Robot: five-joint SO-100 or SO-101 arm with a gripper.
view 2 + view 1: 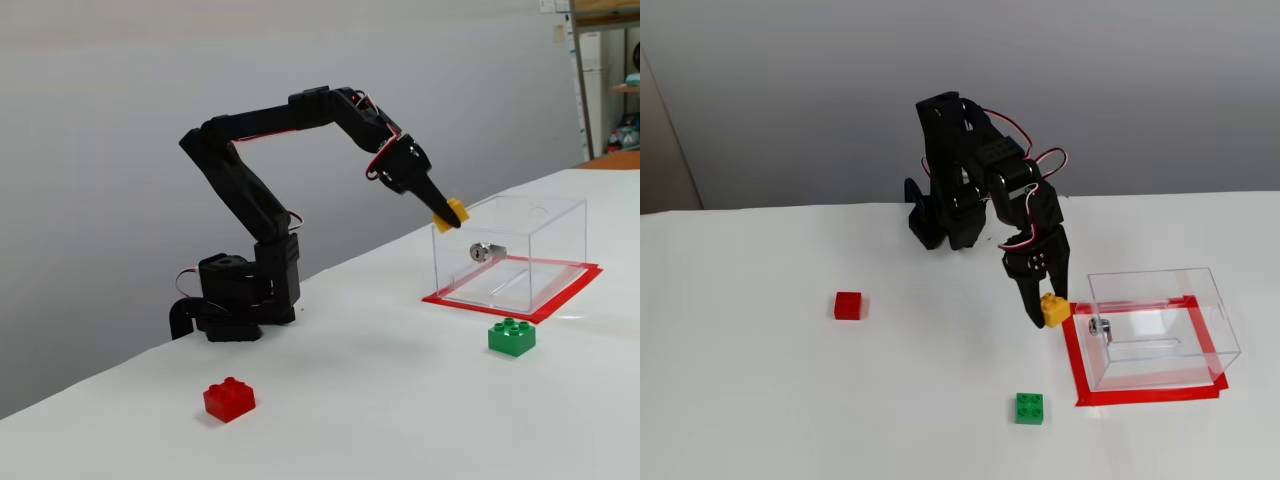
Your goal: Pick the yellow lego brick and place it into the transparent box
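The yellow lego brick hangs in the air, held between the fingers of my gripper, which is shut on it. In both fixed views the brick is level with the top rim of the transparent box, right at its left wall. The box stands on a red tape frame; a small metal fitting shows on its left wall. Nothing else shows inside the box.
A green brick lies on the white table in front of the box's near left corner. A red brick lies far to the left. The arm's black base stands at the table's back edge.
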